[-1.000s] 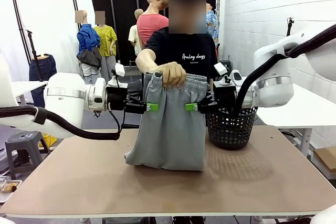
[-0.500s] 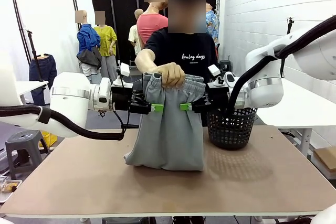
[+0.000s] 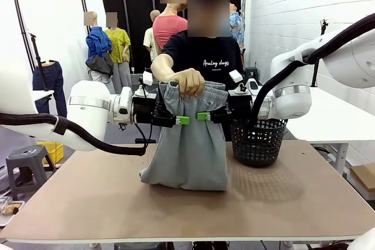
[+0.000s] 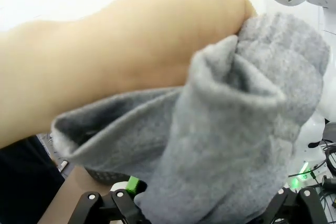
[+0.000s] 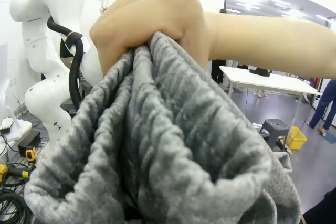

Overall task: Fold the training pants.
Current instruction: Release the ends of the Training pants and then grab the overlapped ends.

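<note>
The training pants [image 3: 188,139] hang in the middle, bunched at the waistband in the person's hand [image 3: 190,81], legs draped down with the lower end resting on the desk [image 3: 293,203] just beside the black mesh basket [image 3: 258,141]. This looks like the handover step, each arm going for a side of the waist. To do it well, each pair of fingers should straddle the gathered elastic edge fully, one pad on either face of the cloth, and pinch close under the hand without nipping it, so the fabric comes away taut rather than sagging.

Left gripper [image 3: 183,120] comes in level from the left, green pads right at the cloth's edge, fingers spread open. Right gripper [image 3: 203,116] mirrors it from the right, level too, fingers open and holding nothing. In both wrist views grey jersey looms close ahead. The person's forearm reaches across from the far side, fist clenched on the waistband.
</note>
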Tool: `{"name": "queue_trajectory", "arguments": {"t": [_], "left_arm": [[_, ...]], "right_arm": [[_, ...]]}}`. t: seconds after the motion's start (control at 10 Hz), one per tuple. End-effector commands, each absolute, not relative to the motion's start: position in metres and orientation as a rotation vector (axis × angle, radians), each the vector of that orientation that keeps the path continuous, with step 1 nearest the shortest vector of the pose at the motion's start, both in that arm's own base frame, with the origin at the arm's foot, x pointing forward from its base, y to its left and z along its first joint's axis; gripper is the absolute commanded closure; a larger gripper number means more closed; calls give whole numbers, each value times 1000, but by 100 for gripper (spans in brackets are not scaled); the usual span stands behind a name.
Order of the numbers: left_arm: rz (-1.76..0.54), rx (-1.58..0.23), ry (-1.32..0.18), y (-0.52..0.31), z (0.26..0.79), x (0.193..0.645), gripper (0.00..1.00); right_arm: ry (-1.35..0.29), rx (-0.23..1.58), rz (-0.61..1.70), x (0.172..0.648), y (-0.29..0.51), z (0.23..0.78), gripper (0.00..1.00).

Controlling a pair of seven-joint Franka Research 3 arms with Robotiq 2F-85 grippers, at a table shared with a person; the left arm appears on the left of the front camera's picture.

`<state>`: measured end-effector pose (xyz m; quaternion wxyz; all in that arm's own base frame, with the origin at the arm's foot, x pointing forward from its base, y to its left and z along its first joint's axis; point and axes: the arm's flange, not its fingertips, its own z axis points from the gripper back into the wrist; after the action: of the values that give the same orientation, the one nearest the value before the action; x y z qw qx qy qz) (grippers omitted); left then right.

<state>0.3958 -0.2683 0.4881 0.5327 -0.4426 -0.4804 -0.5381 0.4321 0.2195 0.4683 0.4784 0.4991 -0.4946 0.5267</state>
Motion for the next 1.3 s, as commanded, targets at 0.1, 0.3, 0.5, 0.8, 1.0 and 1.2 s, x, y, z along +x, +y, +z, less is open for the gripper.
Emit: {"name": "queue_trajectory", "arguments": {"t": [0.1,0.3,0.5,0.8,1.0,1.2], "left_arm": [[-1207,-1018,-1185,-267,487,411,23],[-1134,-1049,-1256,-256,487,414,63],[-1126,-1055,-1257,-251,486,413,100],[-1169,-1043,-1179,-243,482,410,100],[-1178,-1041,-1172,-242,482,407,100],[-1192,-1041,-1204,-243,480,406,100]], "right_arm": [[-1201,1292,1268,436,218,470,13],[-1158,1306,1271,437,213,470,53],[-1110,1317,1266,440,209,469,93],[-1019,1338,1304,444,206,479,100],[-979,1359,1322,445,208,483,100],[-963,1346,1350,447,206,485,100]]}}
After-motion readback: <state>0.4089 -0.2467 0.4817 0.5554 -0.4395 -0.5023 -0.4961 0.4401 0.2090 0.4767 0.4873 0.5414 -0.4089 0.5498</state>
